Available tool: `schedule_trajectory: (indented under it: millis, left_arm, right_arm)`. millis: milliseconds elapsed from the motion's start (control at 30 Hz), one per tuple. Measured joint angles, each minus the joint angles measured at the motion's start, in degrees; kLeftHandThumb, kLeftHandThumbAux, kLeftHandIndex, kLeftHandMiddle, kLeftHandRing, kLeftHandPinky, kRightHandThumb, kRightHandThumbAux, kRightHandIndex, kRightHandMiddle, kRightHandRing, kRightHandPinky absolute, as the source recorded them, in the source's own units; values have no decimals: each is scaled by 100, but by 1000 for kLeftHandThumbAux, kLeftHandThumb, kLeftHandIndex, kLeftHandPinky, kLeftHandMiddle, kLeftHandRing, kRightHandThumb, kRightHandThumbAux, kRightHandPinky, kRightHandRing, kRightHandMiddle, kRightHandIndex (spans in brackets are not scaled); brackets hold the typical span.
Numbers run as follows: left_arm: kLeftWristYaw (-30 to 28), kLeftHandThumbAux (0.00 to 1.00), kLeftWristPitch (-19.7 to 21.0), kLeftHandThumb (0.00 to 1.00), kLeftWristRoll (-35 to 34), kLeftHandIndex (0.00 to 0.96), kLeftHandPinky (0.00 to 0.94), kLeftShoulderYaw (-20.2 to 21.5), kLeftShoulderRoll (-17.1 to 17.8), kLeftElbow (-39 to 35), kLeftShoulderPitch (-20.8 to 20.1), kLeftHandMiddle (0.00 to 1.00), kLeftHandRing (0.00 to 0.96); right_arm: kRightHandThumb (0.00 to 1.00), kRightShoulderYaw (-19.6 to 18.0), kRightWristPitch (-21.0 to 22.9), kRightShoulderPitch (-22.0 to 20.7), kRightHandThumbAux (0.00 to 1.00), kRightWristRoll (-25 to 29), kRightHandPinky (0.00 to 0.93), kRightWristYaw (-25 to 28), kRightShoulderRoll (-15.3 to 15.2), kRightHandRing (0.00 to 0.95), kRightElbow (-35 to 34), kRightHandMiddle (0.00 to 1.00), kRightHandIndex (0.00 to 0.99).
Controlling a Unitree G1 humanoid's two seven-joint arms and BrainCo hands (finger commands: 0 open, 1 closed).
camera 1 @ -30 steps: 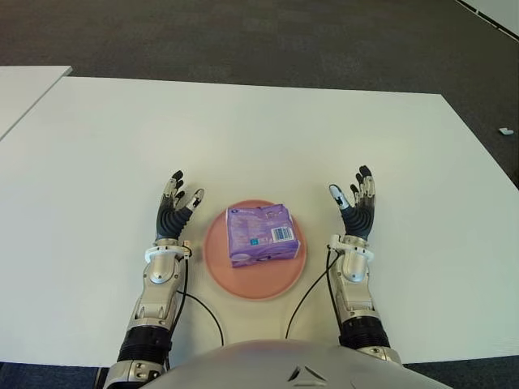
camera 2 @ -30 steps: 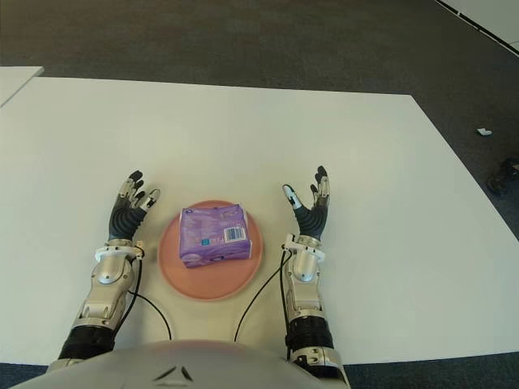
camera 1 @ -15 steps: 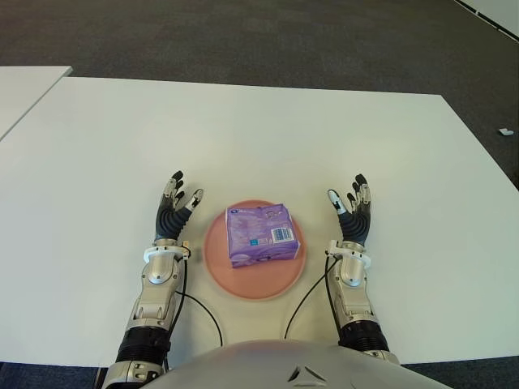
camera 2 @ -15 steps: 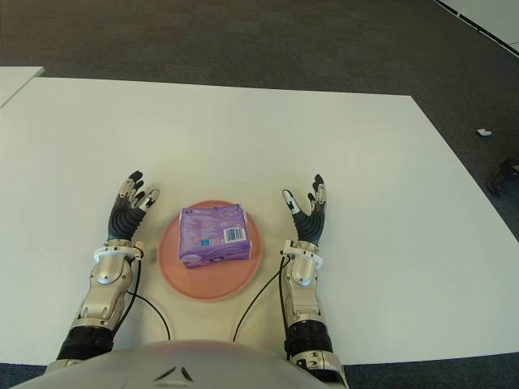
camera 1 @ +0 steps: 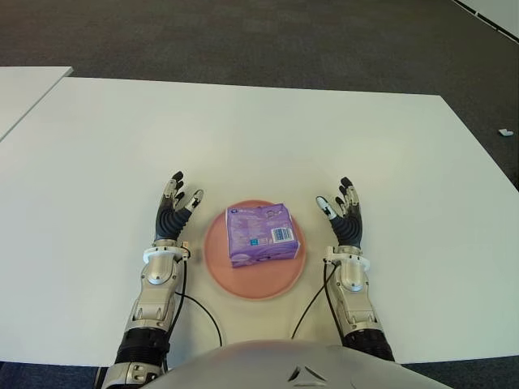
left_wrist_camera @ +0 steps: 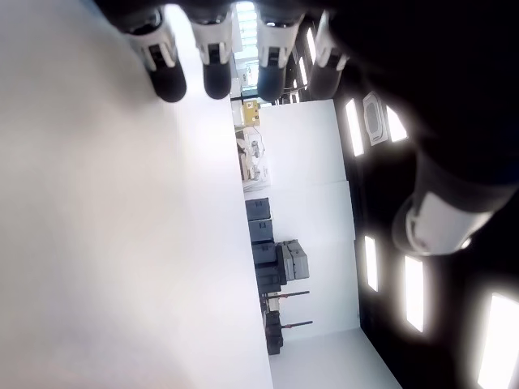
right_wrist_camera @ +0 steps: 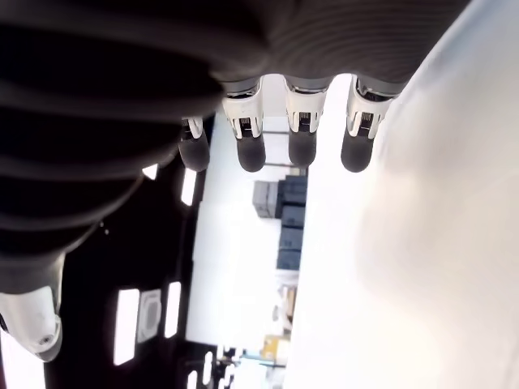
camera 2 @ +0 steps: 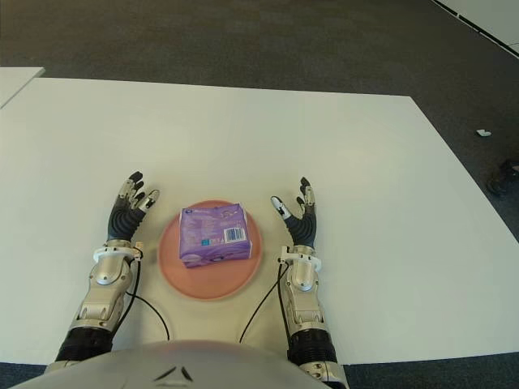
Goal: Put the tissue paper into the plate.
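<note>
A purple pack of tissue paper lies in the round pink plate on the white table, close to the front edge. My left hand is just left of the plate, fingers spread and holding nothing. On the plate's right side my right hand is also open and empty. Both wrist views show straight fingers with nothing between them.
Dark carpet lies beyond the table's far edge. A second white table shows at the far left. A small white scrap lies on the floor at the right. Cables run from both wrists toward my body.
My right hand has drawn back toward my body and shifted left, closer to the plate. The left hand, the tissue pack and the plate have not moved.
</note>
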Motion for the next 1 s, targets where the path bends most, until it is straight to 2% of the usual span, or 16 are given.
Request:
schedule_trajectory:
  millis: [300,600,1000]
  left_arm:
    - [-24,542,6,0,-1,0,0,1,8,-11,-6,0,0]
    - [-24,541,-7,0,-2,0,0,2,8,-23,-6,0,0]
    - [-25,541,14,0,-5,0,0,3,8,-23,-6,0,0]
  right_arm:
    - [10,73,608,-74,634,150,0,537,-159,0,-144,0,0]
    - [12,-13,1090,-144,638,246,0,662,-204,0,-369,0,0]
    - [19,-72,1325,-191,646,327,0,754,-204,0,-462,0,0]
